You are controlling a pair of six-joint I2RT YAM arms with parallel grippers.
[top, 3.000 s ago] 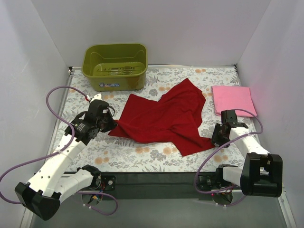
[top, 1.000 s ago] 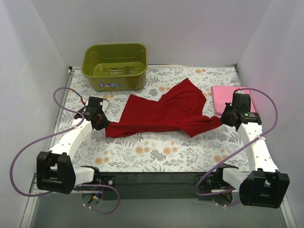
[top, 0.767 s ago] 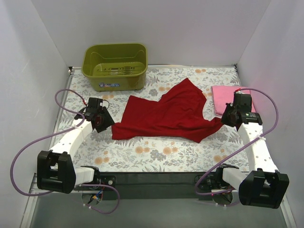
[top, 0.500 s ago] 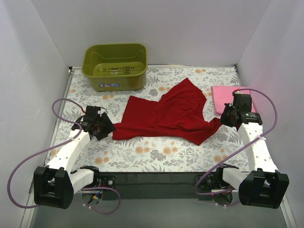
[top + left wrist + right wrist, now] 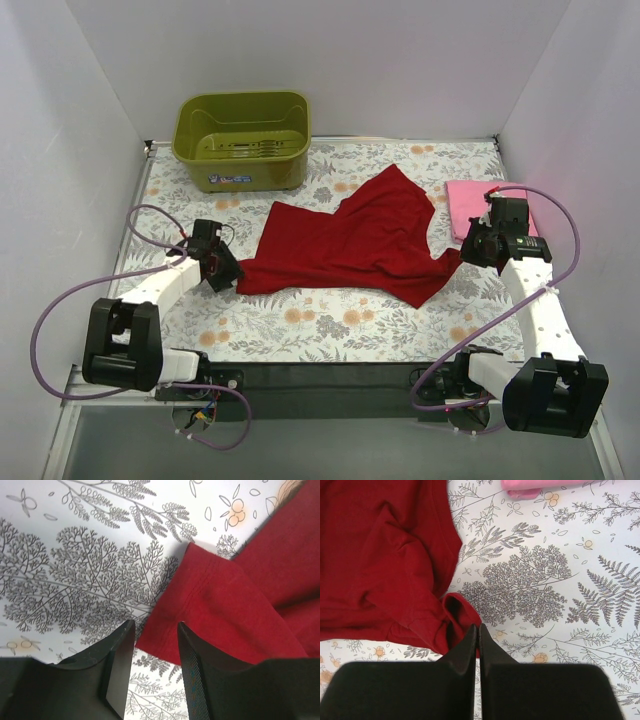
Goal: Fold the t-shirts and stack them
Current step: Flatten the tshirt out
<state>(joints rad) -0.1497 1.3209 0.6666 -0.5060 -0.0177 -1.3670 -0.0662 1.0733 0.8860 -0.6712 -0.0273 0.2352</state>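
Red t-shirt (image 5: pixel 350 245) lies rumpled mid surface (image 5: pixel 330 325) | pink t-shirt (image 5: pixel 470 200) folded at 2 o'clock | left tool (image 5: pixel 155 630) spread at red corner, 9 o'clock | right tool (image 5: pixel 476 630) pinching red corner, 3 o'clock

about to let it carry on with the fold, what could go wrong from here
The left end effector is open over a corner of the red t-shirt, not holding it. If the right end effector, apparently shut on the other end, pulls alone, the cloth could drag and bunch.
The shirt lies creased with overlapped layers, so a fold now may come out lopsided.
The right arm works close to the pink t-shirt and might nudge it.
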